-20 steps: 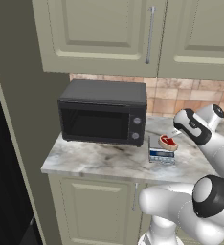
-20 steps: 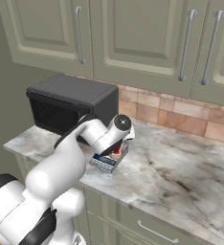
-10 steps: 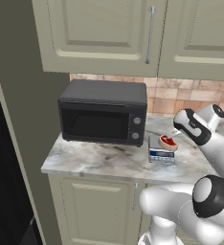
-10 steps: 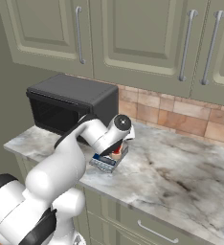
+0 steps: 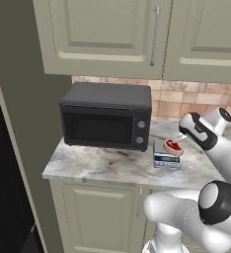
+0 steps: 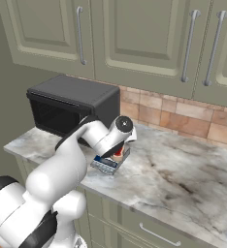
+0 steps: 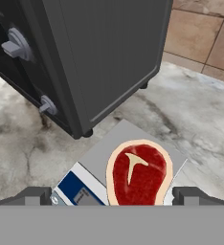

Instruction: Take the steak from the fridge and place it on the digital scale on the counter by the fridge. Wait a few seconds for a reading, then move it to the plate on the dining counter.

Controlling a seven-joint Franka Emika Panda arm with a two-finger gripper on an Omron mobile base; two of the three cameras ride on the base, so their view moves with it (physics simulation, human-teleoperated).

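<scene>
Nothing has moved: steak (image 7: 139,173) rests on scale (image 7: 103,158) beside the microwave (image 5: 107,116), fingers (image 7: 31,195) apart astride it; weighing pause under way, re-grasp for plate next.

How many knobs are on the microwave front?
2: both on the microwave right front panel, an upper knob and a lower knob, beside the digital scale.

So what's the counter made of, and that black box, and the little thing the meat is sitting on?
The counter looks like polished marble: pale grey-white with dark veins. The black box, a microwave, seems to be matte dark metal or plastic, with a glassy-looking door. The digital scale under the steak has a flat grey top, maybe plastic or brushed metal; its look leaves that open.
</scene>
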